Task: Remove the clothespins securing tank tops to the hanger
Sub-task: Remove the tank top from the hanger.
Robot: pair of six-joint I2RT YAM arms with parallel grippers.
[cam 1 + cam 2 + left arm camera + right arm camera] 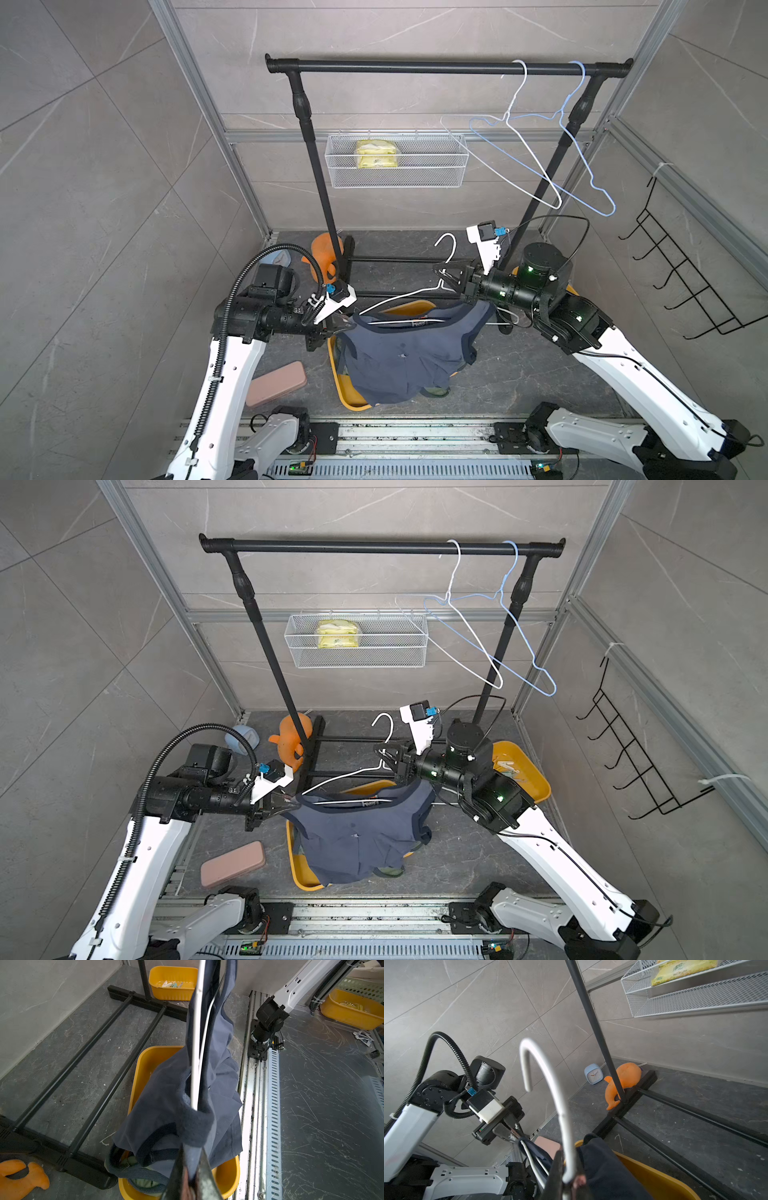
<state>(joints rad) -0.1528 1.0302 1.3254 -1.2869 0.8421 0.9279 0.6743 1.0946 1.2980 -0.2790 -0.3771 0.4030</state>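
Observation:
A slate blue tank top (407, 357) (361, 837) hangs on a white wire hanger (399, 297) (548, 1076) held over a yellow bin (143, 1064). My left gripper (338, 326) (192, 1159) is shut on the top's shoulder strap at the hanger's left end. My right gripper (446, 276) (569, 1176) is shut on the hanger's neck, below the hook. An olive green tank top (143, 1183) lies in the bin beneath. Loose clothespins (172, 984) (509, 766) lie in a second yellow bin (536, 779) by the right arm. I see no clothespin on the hanger.
A black clothes rack (449, 66) stands behind, with two bare hangers (540, 166) on its rail. A wire basket (395, 160) hangs on the wall. An orange toy (291, 737), a blue clock (593, 1073) and a pink case (276, 382) lie on the floor.

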